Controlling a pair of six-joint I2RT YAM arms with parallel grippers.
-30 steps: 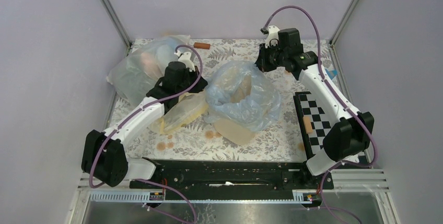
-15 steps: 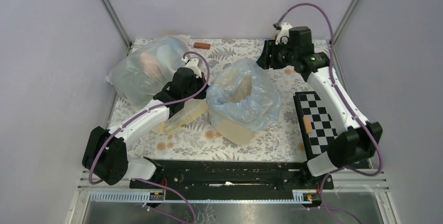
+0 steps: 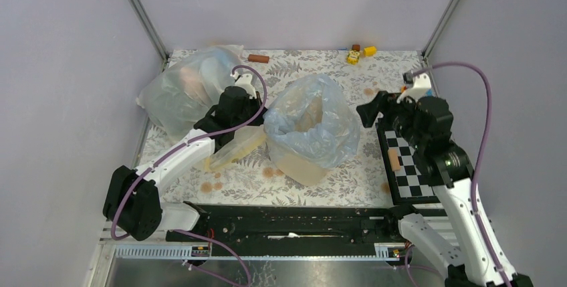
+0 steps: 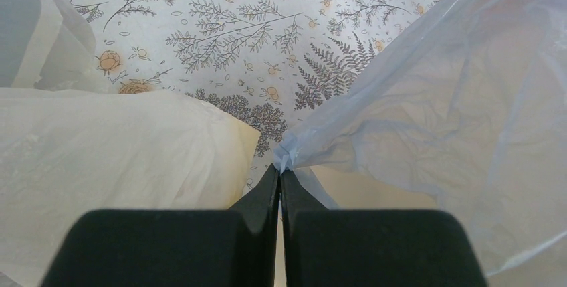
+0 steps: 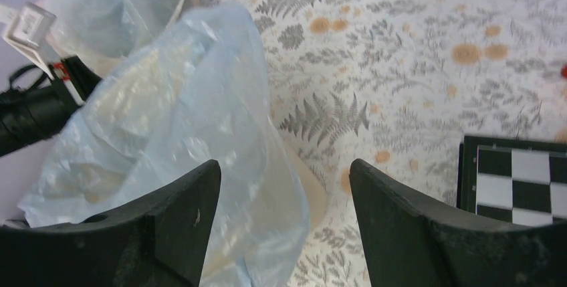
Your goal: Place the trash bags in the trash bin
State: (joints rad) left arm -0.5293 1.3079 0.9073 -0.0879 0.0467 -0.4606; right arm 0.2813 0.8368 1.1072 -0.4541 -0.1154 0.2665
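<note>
While the left gripper (image 4: 280, 173) is clamped tight on a bunched edge of the blue bag (image 3: 311, 123), the right gripper (image 5: 284, 164) stands with jaws spread wide and nothing between them. It hangs above the cloth (image 3: 374, 86) just right of the bag, apart from it and at the far end of the checkerboard (image 3: 408, 156). The bag sits mid-table, draped over the bin (image 3: 301, 165) with its mouth gaping upward. Beige shows through the film inside, and the bin's bare lower wall pokes out under the bag's near hem. Whether the bin stands straight or leans, I cannot tell. From the left wrist, the pinched film fans out to the right from the fingertips, and the yellow bag (image 4: 114, 146) lies just left of them on the floral cloth. In the top view the left arm reaches over that yellow bag, with the clear bag (image 3: 184, 89) bulging in the far left corner behind it. A brown cylinder (image 3: 258, 58) and small yellow blocks (image 3: 361, 52) lie along the far edge.
</note>
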